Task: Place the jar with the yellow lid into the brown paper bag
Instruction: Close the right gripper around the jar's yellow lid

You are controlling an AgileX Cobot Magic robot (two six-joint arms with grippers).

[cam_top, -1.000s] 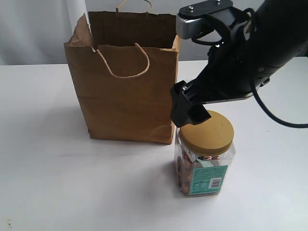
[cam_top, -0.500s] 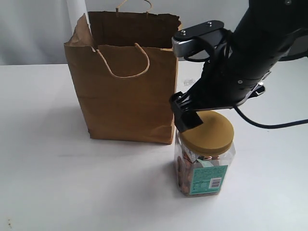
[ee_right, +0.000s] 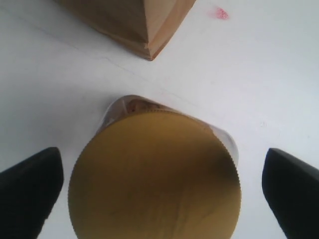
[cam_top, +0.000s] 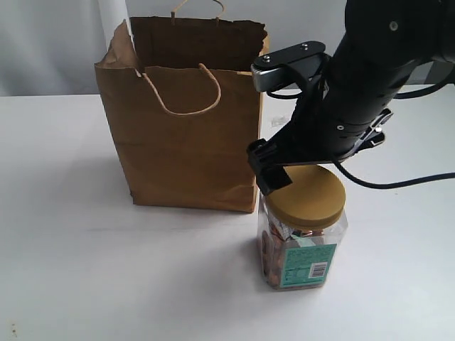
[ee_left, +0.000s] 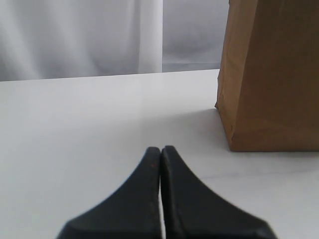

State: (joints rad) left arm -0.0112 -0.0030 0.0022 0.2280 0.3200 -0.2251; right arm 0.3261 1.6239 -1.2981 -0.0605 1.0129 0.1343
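The yellow-lidded jar (cam_top: pixel 302 238) stands upright on the white table, just right of the brown paper bag (cam_top: pixel 185 121), which is upright with its top open. My right gripper (ee_right: pixel 160 193) hangs open straight above the mustard lid (ee_right: pixel 154 179), one finger on each side and neither touching it. In the exterior view only one black finger (cam_top: pixel 268 170) shows at the lid's left edge; the arm hides the other. My left gripper (ee_left: pixel 161 150) is shut on nothing, low over the table, with bare table ahead of it and the bag off to the right. It is out of the exterior view.
A white post (cam_top: pixel 114 21) and a pale curtain (ee_left: pixel 99 35) stand behind the table. A small red mark (ee_right: pixel 221 14) lies on the tabletop past the bag's corner (ee_right: pixel 147 47). Bare white table (cam_top: pixel 106 270) stretches in front of the bag.
The right arm has lowered slightly, its open gripper still over the jar's lid. Jar, bag and left gripper have not moved.
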